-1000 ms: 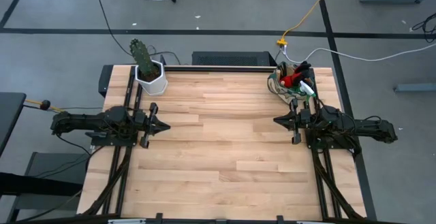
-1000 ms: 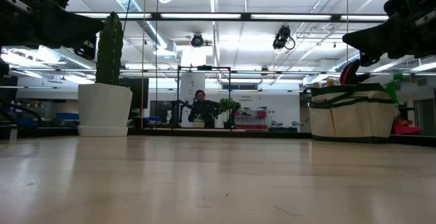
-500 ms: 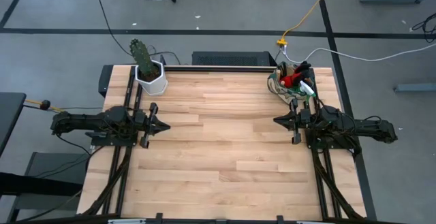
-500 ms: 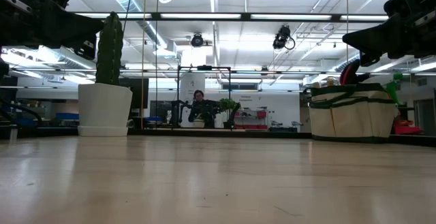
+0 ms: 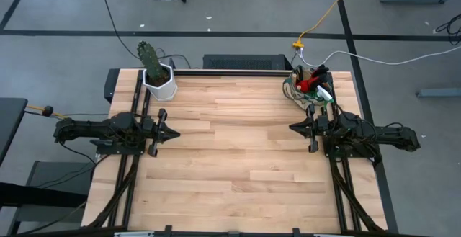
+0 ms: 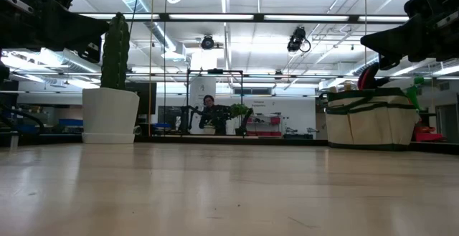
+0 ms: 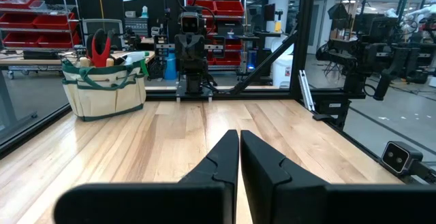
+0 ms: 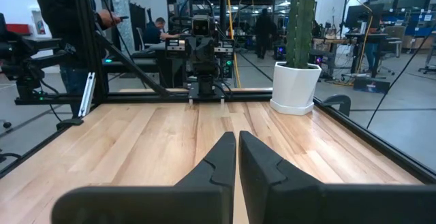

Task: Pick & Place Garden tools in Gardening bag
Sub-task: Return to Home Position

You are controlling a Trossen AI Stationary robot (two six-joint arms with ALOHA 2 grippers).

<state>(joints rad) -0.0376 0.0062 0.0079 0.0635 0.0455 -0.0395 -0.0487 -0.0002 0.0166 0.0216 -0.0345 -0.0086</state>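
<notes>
Gardening bag (image 5: 308, 86) sits just beyond your right gripper (image 5: 294, 127); both grippers pinched closed, empty; left gripper (image 5: 176, 132) far.

Right tool (image 8: 236, 157), fingers together, above the bare tabletop (image 8: 157, 135); the left arm (image 8: 206, 54) opposite, a potted cactus (image 8: 298, 54) beside it.

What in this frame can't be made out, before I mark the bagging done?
- Gardening bag contents: high view too small to count tools; only red, white, green and dark bits show.
- Bag interior: low and left wrist views see its side wall only.
- Table behind the bag: hidden in those views.
</notes>
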